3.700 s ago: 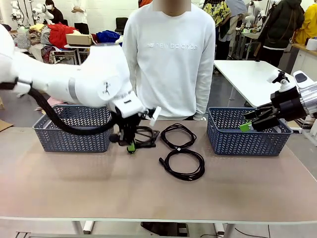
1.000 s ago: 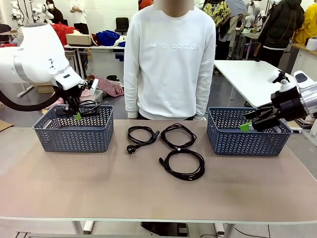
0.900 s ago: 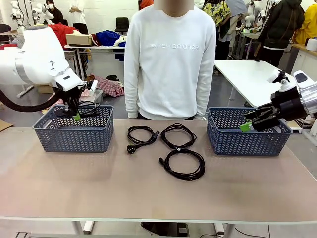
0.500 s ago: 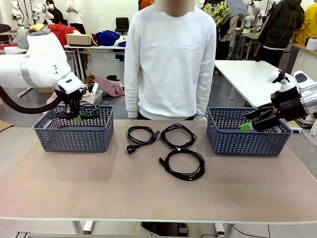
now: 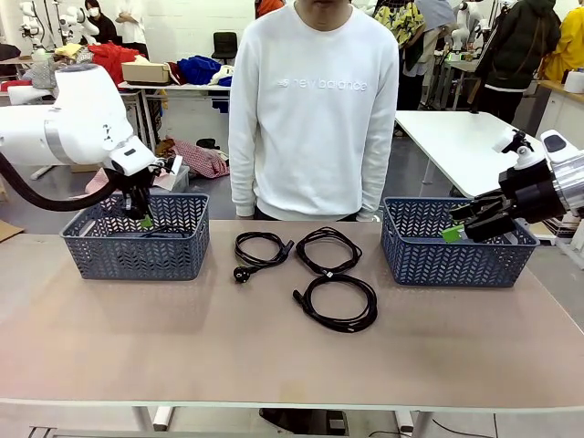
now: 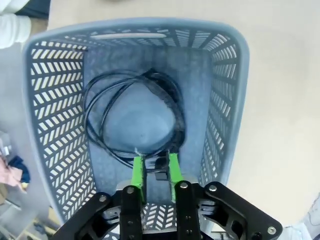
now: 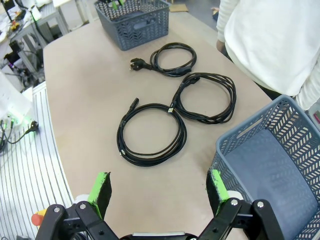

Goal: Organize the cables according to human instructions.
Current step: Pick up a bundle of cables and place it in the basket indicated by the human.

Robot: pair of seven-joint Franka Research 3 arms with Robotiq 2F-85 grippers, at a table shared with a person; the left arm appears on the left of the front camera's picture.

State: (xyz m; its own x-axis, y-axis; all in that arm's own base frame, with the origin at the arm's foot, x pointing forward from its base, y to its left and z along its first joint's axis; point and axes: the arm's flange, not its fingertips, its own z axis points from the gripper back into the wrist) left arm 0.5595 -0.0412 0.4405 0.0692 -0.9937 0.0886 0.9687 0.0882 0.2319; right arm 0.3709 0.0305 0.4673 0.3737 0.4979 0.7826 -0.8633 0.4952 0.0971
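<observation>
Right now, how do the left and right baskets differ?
Contents: the left basket has a coiled cable inside; the right basket shows only bare floor in the part the right wrist view covers.
Gripper: the left gripper points straight down into the left basket; the right gripper hovers at the right basket's rim, jaws wide.
Shared: both are blue-grey, herringbone-perforated, and look the same in shape.

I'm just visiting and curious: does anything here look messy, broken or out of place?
Nothing stands out. Three coiled cables lie neatly on the table, a fourth cable lies inside the left basket; it and the right basket stand upright.
</observation>
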